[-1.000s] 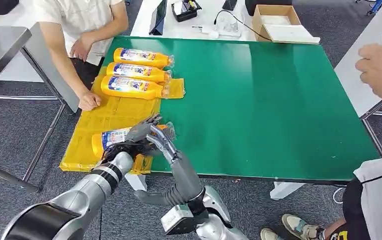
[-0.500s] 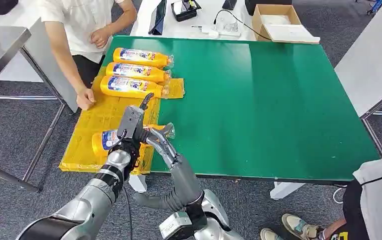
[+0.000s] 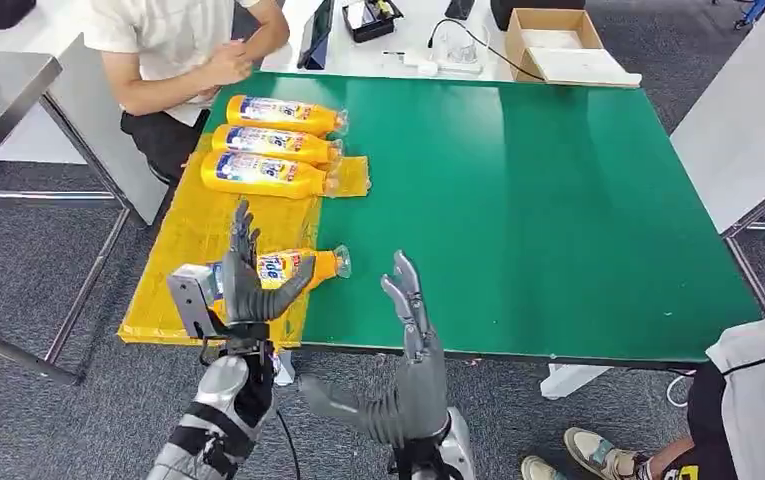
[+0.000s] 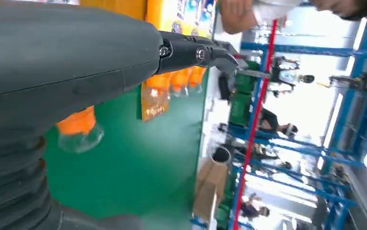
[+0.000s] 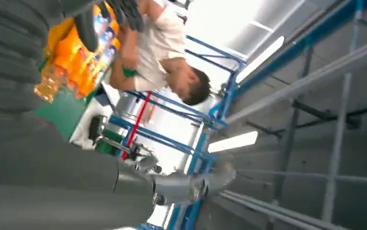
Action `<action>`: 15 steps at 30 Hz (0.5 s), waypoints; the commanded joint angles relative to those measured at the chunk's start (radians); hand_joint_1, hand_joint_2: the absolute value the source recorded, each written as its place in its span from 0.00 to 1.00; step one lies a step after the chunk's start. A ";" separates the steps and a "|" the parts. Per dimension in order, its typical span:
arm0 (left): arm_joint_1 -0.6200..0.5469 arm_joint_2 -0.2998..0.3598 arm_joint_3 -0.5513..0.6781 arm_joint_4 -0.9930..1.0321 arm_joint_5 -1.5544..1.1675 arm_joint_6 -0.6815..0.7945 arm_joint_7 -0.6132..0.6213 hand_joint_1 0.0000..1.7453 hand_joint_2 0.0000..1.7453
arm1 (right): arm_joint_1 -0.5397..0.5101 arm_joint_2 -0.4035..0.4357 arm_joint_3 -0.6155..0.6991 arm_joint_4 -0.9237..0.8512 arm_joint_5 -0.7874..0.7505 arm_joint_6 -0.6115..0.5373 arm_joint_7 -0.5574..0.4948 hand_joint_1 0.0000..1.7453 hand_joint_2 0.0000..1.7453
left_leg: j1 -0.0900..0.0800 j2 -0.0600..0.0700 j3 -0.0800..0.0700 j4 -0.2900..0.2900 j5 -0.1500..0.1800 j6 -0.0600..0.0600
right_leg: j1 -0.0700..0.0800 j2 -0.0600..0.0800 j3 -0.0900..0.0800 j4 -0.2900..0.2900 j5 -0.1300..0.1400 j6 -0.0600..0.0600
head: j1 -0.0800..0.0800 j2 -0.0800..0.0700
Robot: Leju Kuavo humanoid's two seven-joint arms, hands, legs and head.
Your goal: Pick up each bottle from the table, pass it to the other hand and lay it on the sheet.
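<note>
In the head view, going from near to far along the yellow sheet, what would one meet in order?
Left hand → nearest bottle → bare stretch of the yellow sheet → second bottle → third bottle → farthest bottle.

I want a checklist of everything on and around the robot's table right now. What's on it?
Surface: green table, yellow sheet over its left edge.
Job's things: four orange bottles on the sheet; three side by side at the far end, one nearer.
Clutter: cardboard box and black tray on the white table beyond.
Hands: left hand and right hand raised, fingers spread, holding nothing.
Cables: one on the white table.
Surroundings: person in white shirt at far left; another person at right.
</note>
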 commanded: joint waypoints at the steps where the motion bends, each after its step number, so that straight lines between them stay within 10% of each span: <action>1: 0.147 0.083 -0.128 -0.251 0.083 0.031 -0.011 0.00 1.00 | 0.197 0.080 -0.291 -0.323 0.123 -0.035 0.001 0.00 1.00 | 0.000 -0.001 0.003 0.000 -0.002 -0.001 | 0.000 -0.001 0.003 0.001 -0.003 -0.002 | 0.000 0.000; 9: 0.281 0.141 -0.194 -0.415 -0.048 0.130 -0.102 0.00 1.00 | 0.288 0.178 -0.643 -0.432 0.218 -0.035 0.001 0.00 1.00 | 0.001 0.000 0.004 -0.001 -0.002 -0.001 | 0.001 0.000 0.003 -0.001 -0.002 -0.001 | 0.000 0.000; 15: 0.297 0.150 -0.223 -0.412 -0.082 0.149 -0.114 0.00 1.00 | 0.284 0.190 -0.653 -0.357 0.121 -0.035 0.001 0.00 1.00 | 0.000 0.001 0.004 -0.001 -0.001 -0.001 | 0.001 0.000 0.003 -0.001 -0.001 -0.002 | 0.000 0.000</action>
